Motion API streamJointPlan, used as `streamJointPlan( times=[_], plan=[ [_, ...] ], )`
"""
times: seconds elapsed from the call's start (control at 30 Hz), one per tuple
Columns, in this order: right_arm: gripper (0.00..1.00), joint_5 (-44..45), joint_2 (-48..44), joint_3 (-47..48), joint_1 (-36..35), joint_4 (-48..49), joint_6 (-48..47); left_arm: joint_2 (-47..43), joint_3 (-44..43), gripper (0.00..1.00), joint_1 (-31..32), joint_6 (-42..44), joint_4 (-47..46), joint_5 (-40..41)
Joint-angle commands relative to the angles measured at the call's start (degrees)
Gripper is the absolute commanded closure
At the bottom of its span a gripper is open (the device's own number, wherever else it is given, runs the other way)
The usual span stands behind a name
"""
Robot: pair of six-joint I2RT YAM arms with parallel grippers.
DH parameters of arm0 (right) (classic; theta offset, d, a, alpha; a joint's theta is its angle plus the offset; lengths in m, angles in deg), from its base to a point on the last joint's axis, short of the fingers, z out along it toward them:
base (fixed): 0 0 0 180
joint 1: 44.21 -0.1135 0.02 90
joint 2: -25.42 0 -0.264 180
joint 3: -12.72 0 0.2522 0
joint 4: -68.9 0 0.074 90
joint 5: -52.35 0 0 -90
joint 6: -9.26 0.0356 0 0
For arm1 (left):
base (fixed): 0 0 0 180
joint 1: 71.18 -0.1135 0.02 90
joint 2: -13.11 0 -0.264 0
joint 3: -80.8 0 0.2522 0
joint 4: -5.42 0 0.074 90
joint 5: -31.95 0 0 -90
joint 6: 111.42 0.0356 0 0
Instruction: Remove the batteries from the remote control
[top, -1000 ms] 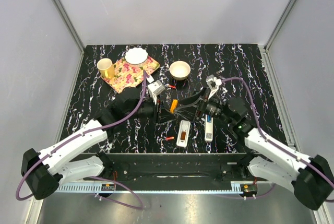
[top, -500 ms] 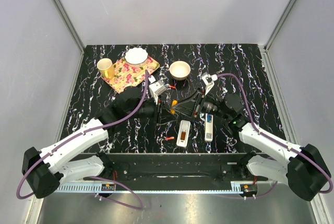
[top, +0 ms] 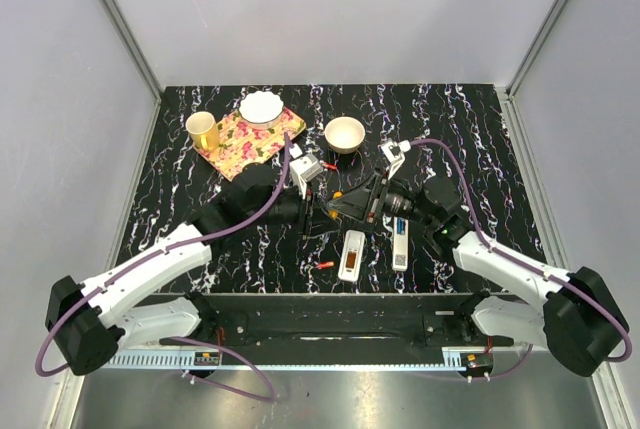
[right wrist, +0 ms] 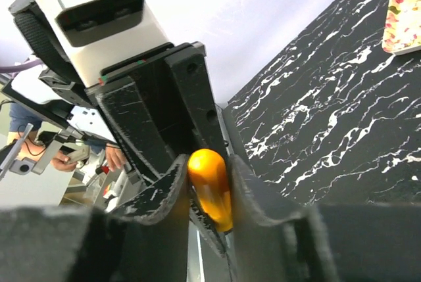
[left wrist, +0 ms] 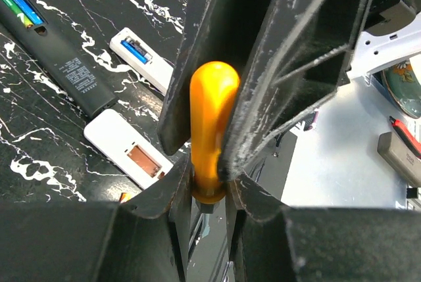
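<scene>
An orange-handled tool hangs above the table's middle, held from both sides. My left gripper is shut on the handle's base, and my right gripper is shut on its rounded end. Below lie three remotes with their backs open. A black remote holds green and blue batteries. One white remote holds a blue battery. The other white remote shows an empty compartment. A loose red battery lies on the table beside it.
At the back left a floral tray carries a yellow mug and a white plate. A cream bowl stands behind the grippers. Another small red cell lies near the left wrist.
My right gripper has moved left to the tool and shut on the orange handle. My left gripper, still holding the tool, has shifted slightly right.
</scene>
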Motion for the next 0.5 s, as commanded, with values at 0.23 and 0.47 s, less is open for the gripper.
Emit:
streamJointPlan(
  times=[0.23, 0.47],
  plan=[
    [1.00, 1.46, -1.46, 1.70, -0.10, -0.98, -1.85, -0.52, -3.02, 0.76, -0.28, 0.91, -0.96, 3.54],
    [1.00, 27.86, -15.34, -2.86, -0.10, -16.35, -10.56, -2.11, -0.30, 0.08, -1.77, -1.19, -0.68, 14.88]
  ],
)
